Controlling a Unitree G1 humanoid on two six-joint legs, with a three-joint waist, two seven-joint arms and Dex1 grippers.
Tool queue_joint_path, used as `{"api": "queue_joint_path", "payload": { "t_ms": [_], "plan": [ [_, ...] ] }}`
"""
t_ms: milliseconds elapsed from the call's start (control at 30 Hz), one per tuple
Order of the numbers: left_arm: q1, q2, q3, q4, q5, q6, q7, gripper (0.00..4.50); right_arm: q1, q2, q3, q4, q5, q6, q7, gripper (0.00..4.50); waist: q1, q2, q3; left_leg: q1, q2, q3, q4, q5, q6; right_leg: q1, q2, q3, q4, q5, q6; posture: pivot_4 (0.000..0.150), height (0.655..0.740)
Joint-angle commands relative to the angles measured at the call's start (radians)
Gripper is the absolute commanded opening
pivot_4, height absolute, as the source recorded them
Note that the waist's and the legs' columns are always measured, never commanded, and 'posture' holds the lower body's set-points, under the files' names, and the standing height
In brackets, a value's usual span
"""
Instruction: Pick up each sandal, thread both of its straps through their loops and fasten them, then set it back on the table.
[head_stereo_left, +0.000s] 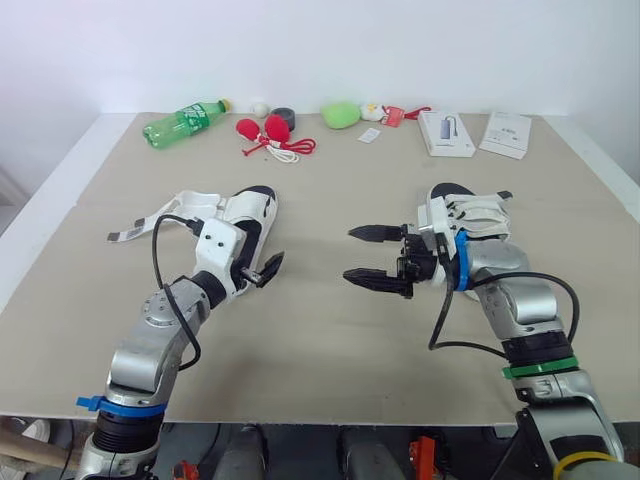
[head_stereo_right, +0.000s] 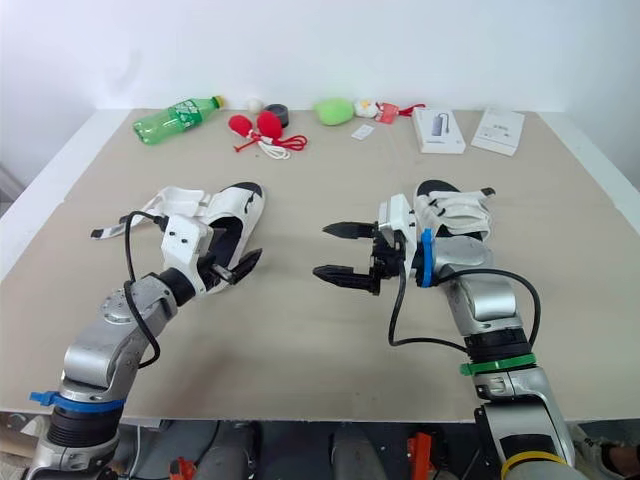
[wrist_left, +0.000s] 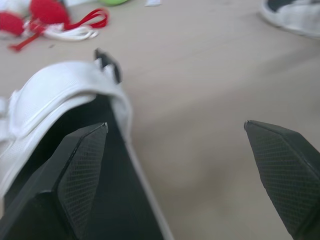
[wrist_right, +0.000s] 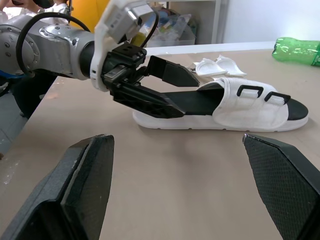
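Note:
The left sandal, white with a black footbed, lies flat on the table with its loose straps spread out to the left. My left gripper is open at the sandal's near end. One finger hangs over the footbed and the other is over bare table. The right sandal lies behind my right wrist, with white straps across its top. My right gripper is open and holds nothing. It hovers mid-table, pointing left towards the left sandal.
Along the far edge lie a green bottle, red toys with a white cord, a black tape roll, a green lump, a white box and a leaflet. Bare table separates the two arms.

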Motion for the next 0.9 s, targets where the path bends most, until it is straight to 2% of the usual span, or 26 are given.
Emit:
{"api": "queue_joint_path", "payload": {
  "t_ms": [33, 233, 467, 867, 900],
  "plan": [
    [-0.053, -0.024, -0.014, 0.028, 0.019, 0.028, 0.044, 4.50, -0.031, 0.008, -0.007, 0.000, -0.014, -0.038, 0.012, 4.41, 0.000, 0.000, 0.000, 0.000, 0.000, 0.000, 0.000, 0.001, -0.001, 0.000, 0.000, 0.000, 0.000, 0.000, 0.000, 0.150, 0.7400],
    [-0.165, -0.058, -0.052, 0.188, 0.052, 0.005, 0.050, 4.50, -0.046, 0.015, -0.020, 0.002, -0.014, -0.037, 0.001, 4.41, 0.000, 0.000, 0.000, 0.000, 0.000, 0.000, 0.000, 0.003, -0.006, 0.000, 0.000, 0.000, 0.000, 0.001, 0.003, 0.150, 0.7400],
    [-0.252, -0.057, -0.028, 0.371, 0.052, -0.063, 0.019, 4.50, -0.019, 0.004, -0.029, -0.034, -0.013, -0.029, -0.019, 4.41, -0.002, 0.000, 0.000, 0.000, 0.000, 0.000, -0.001, 0.004, -0.008, 0.000, 0.000, 0.000, 0.000, 0.002, 0.003, 0.150, 0.7400],
    [-0.345, -0.042, -0.067, 0.565, 0.111, -0.211, -0.042, 4.50, 0.004, 0.003, -0.029, -0.074, -0.017, -0.022, -0.051, 4.41, -0.002, 0.000, 0.000, 0.000, 0.000, 0.000, -0.001, 0.006, -0.010, 0.000, 0.000, 0.000, 0.000, 0.002, 0.006, 0.150, 0.7400],
    [-0.349, -0.042, -0.074, 0.571, 0.115, -0.214, -0.049, 4.26, 0.006, 0.003, -0.028, -0.078, -0.016, -0.021, -0.053, 4.47, -0.002, 0.000, 0.000, 0.000, 0.000, 0.000, -0.001, 0.006, -0.010, 0.000, 0.000, 0.000, 0.000, 0.003, 0.006, 0.150, 0.7400]
  ]
}}
